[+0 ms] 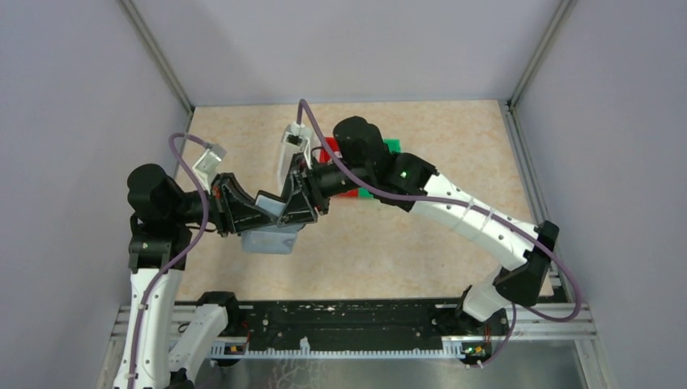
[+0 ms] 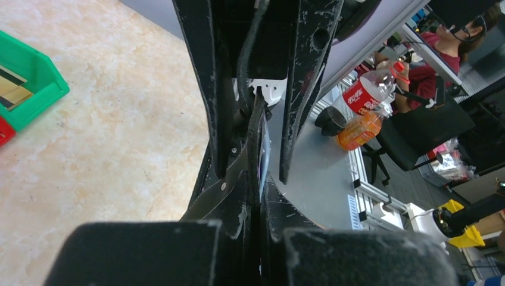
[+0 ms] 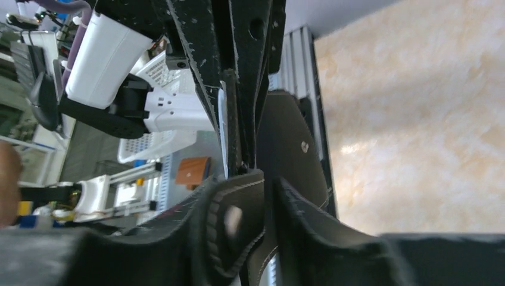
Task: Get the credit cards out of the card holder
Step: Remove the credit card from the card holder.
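Observation:
Both grippers meet above the left part of the table with the black card holder (image 1: 281, 217) between them. My left gripper (image 2: 262, 202) is shut on the holder (image 2: 235, 193), which shows edge-on. My right gripper (image 3: 271, 185) is opening at the holder's stitched leather (image 3: 292, 137), and the strap tab with its snap (image 3: 233, 217) lies over one finger. A silvery grey card (image 1: 272, 203) stands out of the holder; its thin pale edge shows in the left wrist view (image 2: 264, 152) and in the right wrist view (image 3: 221, 128). A gold card (image 2: 13, 89) lies in the green bin.
A pale piece hangs under the grippers. A green bin (image 1: 393, 146) and a red bin (image 1: 328, 152) stand behind the right arm; the green bin (image 2: 41, 89) also shows in the left wrist view. Walls enclose three sides.

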